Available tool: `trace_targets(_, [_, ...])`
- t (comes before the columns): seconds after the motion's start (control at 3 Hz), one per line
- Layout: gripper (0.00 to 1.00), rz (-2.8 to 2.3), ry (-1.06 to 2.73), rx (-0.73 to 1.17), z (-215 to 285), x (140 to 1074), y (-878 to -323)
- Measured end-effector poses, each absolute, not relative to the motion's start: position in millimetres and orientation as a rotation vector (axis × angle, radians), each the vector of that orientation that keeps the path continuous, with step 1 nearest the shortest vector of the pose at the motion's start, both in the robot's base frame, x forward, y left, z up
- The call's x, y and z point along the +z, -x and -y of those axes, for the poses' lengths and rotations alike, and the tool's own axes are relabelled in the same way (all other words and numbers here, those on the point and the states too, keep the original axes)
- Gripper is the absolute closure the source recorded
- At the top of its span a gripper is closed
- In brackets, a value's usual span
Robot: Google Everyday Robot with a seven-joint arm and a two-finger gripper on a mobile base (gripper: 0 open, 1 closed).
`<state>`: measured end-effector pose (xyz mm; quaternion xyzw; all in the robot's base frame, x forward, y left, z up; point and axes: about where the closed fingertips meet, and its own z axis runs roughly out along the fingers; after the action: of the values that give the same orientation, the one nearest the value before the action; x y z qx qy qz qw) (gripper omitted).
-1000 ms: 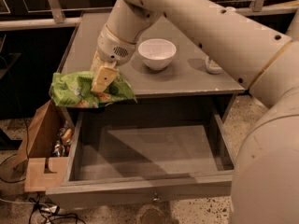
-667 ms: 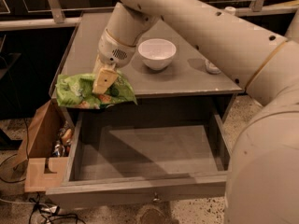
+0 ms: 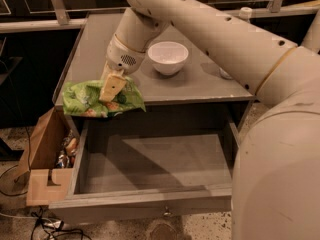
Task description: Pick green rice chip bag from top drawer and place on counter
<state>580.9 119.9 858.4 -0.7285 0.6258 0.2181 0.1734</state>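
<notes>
My gripper [image 3: 112, 88] hangs at the desk's [image 3: 97, 44] near edge, fingers [image 3: 116, 82] pinching the green bag [image 3: 87, 100]. It droops around them, clear of the open drawer [image 3: 150, 204] below. 1 bowl [image 3: 168, 57] sits beyond the fingers, so I'd release short of it.

High downward view, gripper [image 3: 113, 88] at counter [image 3: 200, 81] edge

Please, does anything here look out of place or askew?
The green rice chip bag hangs crumpled in the gripper over the front-left edge of the counter, not yet lying flat on it. The top drawer stands pulled out and looks empty. The white bowl sits upright on the counter; nothing is spilled.
</notes>
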Motion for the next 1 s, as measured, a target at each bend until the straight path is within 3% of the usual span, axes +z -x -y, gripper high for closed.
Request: trace_targets(1.0, [1.00,-1.694,2.044,0.663,-112,897,-592])
